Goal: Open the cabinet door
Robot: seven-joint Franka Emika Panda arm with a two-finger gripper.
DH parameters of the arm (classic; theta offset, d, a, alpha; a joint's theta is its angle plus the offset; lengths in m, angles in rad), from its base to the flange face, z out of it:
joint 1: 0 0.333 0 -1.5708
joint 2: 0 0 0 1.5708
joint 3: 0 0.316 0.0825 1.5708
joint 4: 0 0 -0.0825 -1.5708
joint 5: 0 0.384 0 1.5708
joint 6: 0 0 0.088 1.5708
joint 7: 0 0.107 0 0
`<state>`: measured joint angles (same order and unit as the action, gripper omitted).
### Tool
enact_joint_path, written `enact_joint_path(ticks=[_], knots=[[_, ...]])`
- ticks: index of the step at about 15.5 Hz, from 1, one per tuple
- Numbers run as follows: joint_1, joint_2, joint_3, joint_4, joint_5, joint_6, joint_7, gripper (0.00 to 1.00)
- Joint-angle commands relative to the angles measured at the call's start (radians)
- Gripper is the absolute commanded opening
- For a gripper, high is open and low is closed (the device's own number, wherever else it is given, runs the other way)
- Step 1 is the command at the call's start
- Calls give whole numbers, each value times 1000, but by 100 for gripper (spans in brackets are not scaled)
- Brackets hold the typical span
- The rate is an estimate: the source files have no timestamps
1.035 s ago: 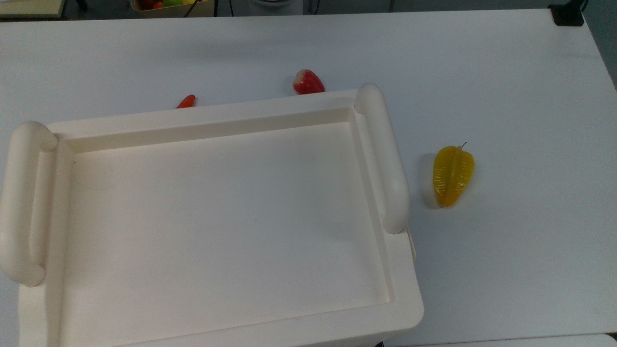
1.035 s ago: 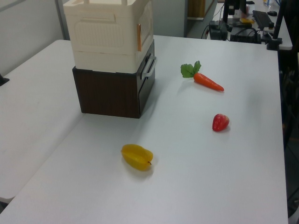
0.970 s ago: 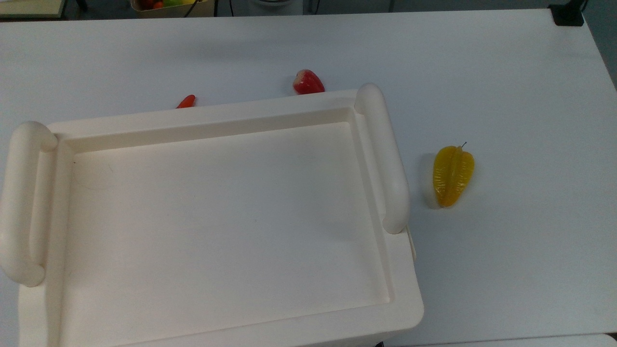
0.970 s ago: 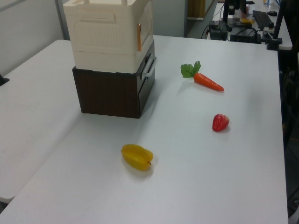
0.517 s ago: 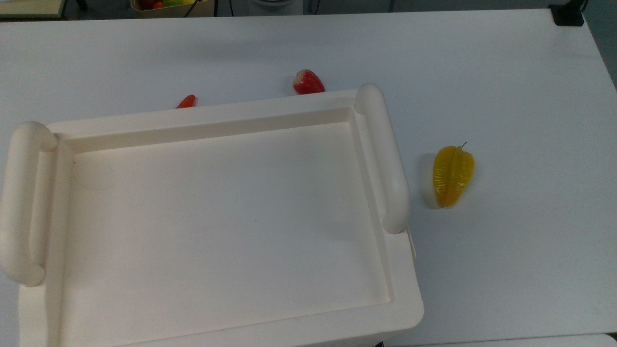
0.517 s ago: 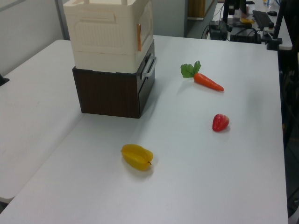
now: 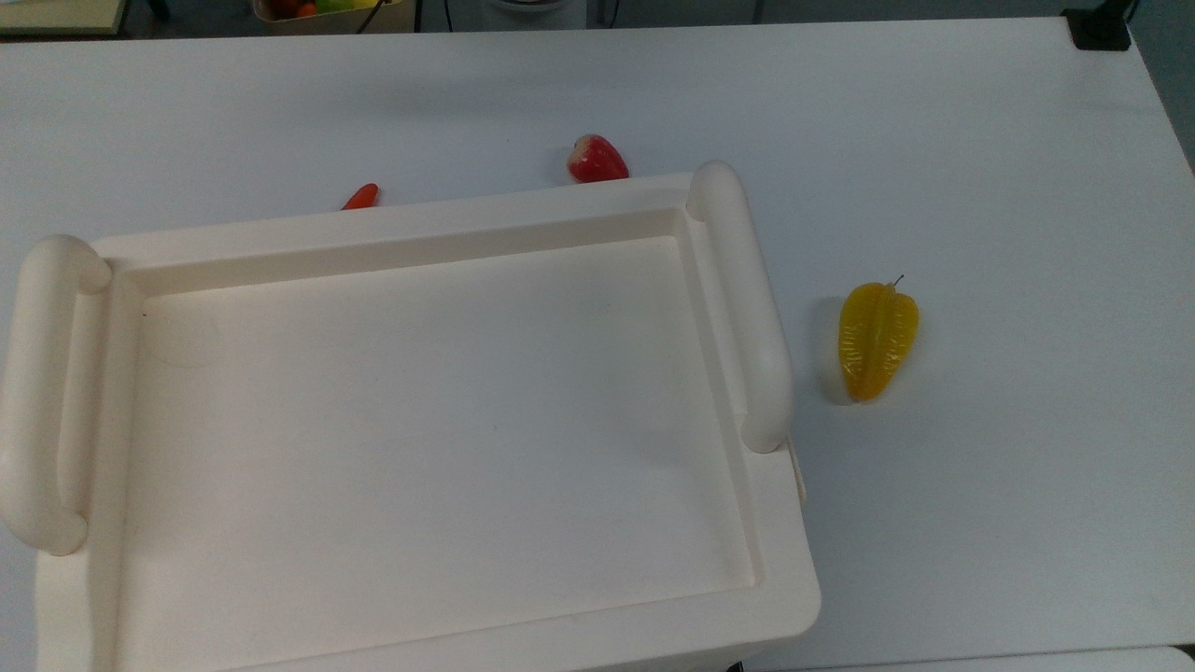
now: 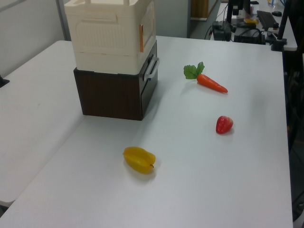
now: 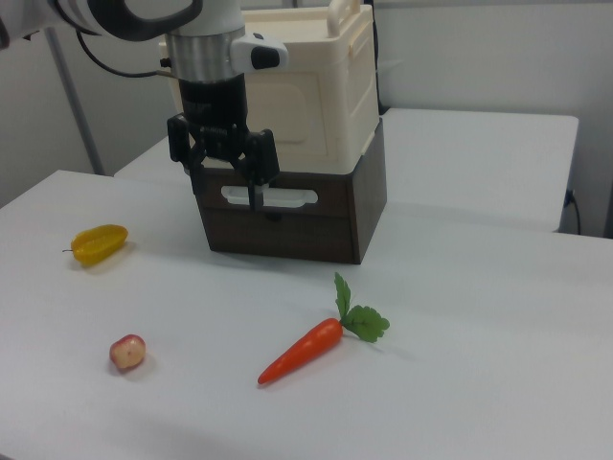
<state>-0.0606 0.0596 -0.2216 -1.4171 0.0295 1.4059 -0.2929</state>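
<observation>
While the arm hangs in front of the stacked unit, the scene reads as follows.

Table: white table (image 8: pixel 228 166), matte, bare between the toys; a second white surface adjoins it at the left view's left.
Cabinet: cream-white box (image 9: pixel 306 86) sits on top of the dark brown cabinet (image 9: pixel 306 225); seen from above, its recessed top (image 7: pixel 420 420) is flanked by two rounded bar handles.
Cabinet door: cabinet door (image 9: pixel 287 101) is the dark brown front with the pale handle, lying flush and shut.
Door handle: pale handle (image 9: pixel 273 198) on the brown front.
Claw: claw (image 9: pixel 222 192) points down high above the table, only overlapping the brown front in the right view; fingers stand apart, gripping nothing.
Carrot: carrot (image 9: pixel 302 350) lies on the table before the cabinet in the right view.
Red fruit: small red fruit (image 9: pixel 127 352) lies near the right view's lower left.
Starfruit: yellow starfruit (image 7: pixel 878 339) lies well apart from the cabinet.
Room: grey walls; cluttered desk with cables (image 8: pixel 247 26) at the left view's far right.
</observation>
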Motion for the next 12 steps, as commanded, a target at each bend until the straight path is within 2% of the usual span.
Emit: enact_joint_path(ticks=[1,4,8,12], knots=[[7,-14,-12,-3,15,-5,-26,100],[-10,-15,-10,-2,23,-4,-25,100],[-47,-21,-10,0,76,-4,-29,100],[-39,-11,-9,-2,108,36,-45,100]])
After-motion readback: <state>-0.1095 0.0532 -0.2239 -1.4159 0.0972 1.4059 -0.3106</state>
